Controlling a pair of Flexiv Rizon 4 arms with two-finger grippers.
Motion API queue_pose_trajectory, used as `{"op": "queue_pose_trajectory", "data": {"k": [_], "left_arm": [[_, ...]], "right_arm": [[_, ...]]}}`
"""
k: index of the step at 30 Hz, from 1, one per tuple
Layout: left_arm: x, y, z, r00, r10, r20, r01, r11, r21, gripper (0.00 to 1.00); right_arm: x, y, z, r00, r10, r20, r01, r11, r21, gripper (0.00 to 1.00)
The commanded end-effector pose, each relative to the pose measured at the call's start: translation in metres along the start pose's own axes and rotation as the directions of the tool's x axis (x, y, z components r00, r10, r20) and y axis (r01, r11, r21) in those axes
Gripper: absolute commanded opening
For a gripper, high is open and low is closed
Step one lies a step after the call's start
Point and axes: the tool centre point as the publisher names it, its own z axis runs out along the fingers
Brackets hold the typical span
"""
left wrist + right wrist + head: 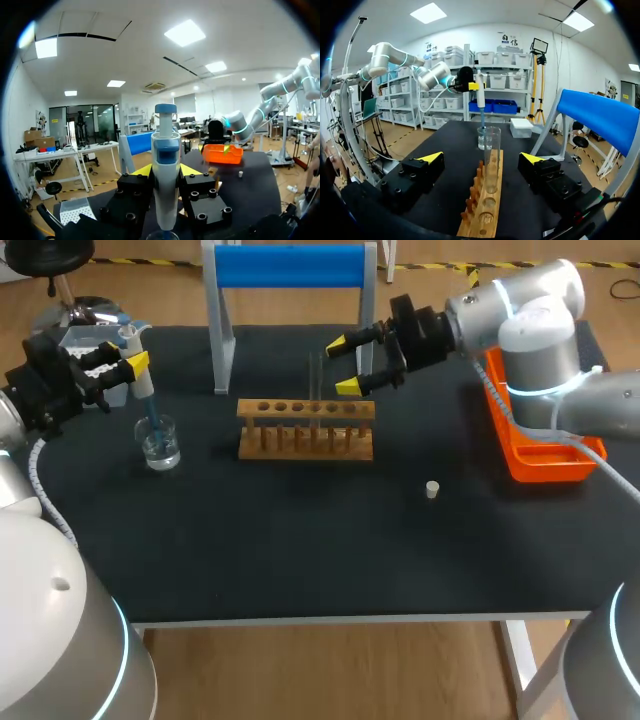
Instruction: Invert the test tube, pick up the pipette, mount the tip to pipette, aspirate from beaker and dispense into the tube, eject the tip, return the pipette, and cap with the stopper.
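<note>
Holding the pipette: the left gripper [128, 365] was clamped on the pipette [138, 375], its yellow fingers [141, 170] pressing the body from two sides; the pipette stood upright.
Pipette tip: the blue tip [151, 418] pointed down into the beaker [160, 447].
Beaker: it stood near the left end of the table [300, 540] with clear liquid in it, directly under the left gripper.
Right gripper: the right gripper [347, 365] hung above the rack's right end, fingers spread wide and gripping nothing.
Test tube: the test tube [491, 150] stood upright in a hole of the rack, mouth up; in the right wrist view it was ahead of the gap between the fingers, touching neither.
Rack: the wooden rack lay near the middle of the table, well apart from the beaker.
Stopper: the stopper [432, 489] sat alone on the table, right of the rack and nearer the front edge.
Orange tray: the orange tray [540, 465] lay at the table's right side, under the right arm.
Blue-topped stand: the blue-topped stand [290, 265] stood at the back edge, behind the rack.
Clear box: the clear box [85, 338] sat at the back left corner, behind the left gripper.
</note>
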Motion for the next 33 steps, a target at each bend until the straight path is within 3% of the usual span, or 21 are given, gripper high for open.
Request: {"op": "queue_pose_trajectory", "data": {"k": [1,13,21,33], "left_arm": [[0.0,-0.001,0.001,1.0,0.0,0.003,0.0,1.0,-0.003,0.0],[0.0,-0.001,0.001,1.0,0.0,0.003,0.0,1.0,-0.003,0.0],[0.0,-0.001,0.001,1.0,0.0,0.003,0.0,1.0,-0.003,0.0],[0.0,-0.001,0.001,1.0,0.0,0.003,0.0,1.0,-0.003,0.0]], "right_arm": [[-0.005,-0.006,0.013,1.0,0.001,0.011,-0.001,1.0,0.017,1.0],[-0.004,-0.004,0.032,0.998,-0.012,0.065,0.008,0.998,0.057,1.0],[-0.004,-0.002,0.044,0.995,-0.033,0.092,0.018,0.988,0.156,1.0],[-0.01,0.0,0.055,0.994,-0.063,0.092,0.04,0.972,0.233,1.0]]}}
